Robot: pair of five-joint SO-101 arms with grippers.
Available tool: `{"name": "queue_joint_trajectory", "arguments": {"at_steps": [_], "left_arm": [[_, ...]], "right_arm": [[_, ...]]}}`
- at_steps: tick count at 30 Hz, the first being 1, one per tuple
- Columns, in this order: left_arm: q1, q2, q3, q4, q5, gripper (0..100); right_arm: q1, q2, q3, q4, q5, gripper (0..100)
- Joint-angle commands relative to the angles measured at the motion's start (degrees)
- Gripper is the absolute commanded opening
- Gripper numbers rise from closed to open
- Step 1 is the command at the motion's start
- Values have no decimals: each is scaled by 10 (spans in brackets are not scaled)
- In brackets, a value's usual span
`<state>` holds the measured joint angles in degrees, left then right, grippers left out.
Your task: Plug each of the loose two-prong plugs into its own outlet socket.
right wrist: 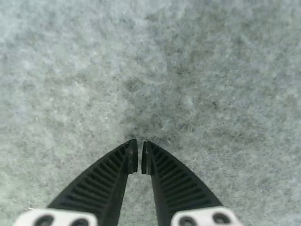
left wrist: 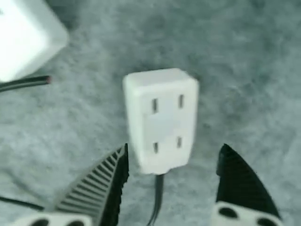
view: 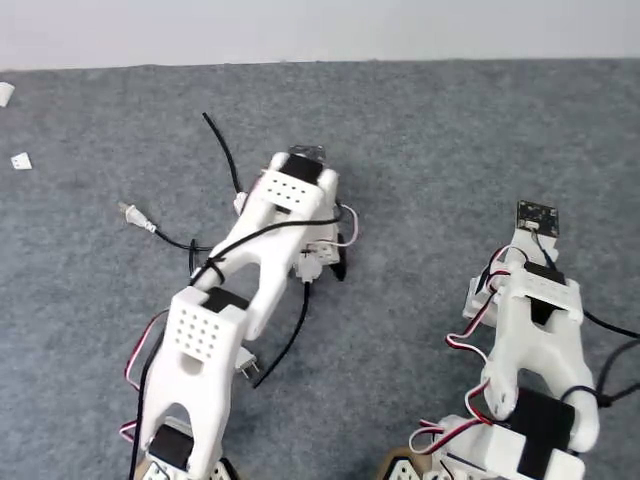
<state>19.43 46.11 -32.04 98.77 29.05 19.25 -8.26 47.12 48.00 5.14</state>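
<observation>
1. Left wrist view is giving you what the high view is not. The white outlet block (left wrist: 161, 120) is lying face up on the grey surface (left wrist: 244, 56). Its black cord (left wrist: 157, 200) is leaving the end nearest the pincer. In the high view, the left arm (view: 280, 215) is stretching over the middle of the surface.
2. The high view is giving you the loose plugs. One plug (view: 131, 213) is lying well out to the side of the left arm, prongs pointing away from it. What looks like a second plug (view: 244, 368) is lying just beside that arm's lower link.
3. You are counting two arms, two plugs, and one outlet block with two pairs of slots. A further white block (left wrist: 26, 37) is cutting into the left wrist view's edge, and you cannot tell what it is.
4. Your left pincer (left wrist: 175, 148) is standing spread wide and gripping nothing. One finger is on each side of the outlet block's cord end.
5. Your right pincer (right wrist: 139, 146) is sitting pressed nearly together with a hairline gap. It is holding nothing over bare surface. The right arm (view: 535, 330) is resting well apart from both plugs.
</observation>
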Motion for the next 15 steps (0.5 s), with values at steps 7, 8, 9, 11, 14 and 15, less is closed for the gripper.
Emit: {"name": "queue_joint_trajectory", "arguments": {"at_steps": [7, 8, 9, 11, 14, 15], "left_arm": [[-14, -184, 130, -32, -44, 290], [-16, -211, 159, -49, -44, 290], [-17, -237, 189, -66, -44, 290], [-24, -291, 250, -98, -45, 290], [-52, -366, 340, -142, -76, 290], [-65, -388, 366, -155, -91, 290]], "right_arm": [[-7, -1, -33, 3, 7, 41], [-7, -1, -33, 3, 7, 41], [-7, -1, -33, 3, 7, 41], [-7, -1, -33, 3, 7, 41], [-7, -1, -33, 3, 7, 41], [-7, -1, -33, 3, 7, 41]]}}
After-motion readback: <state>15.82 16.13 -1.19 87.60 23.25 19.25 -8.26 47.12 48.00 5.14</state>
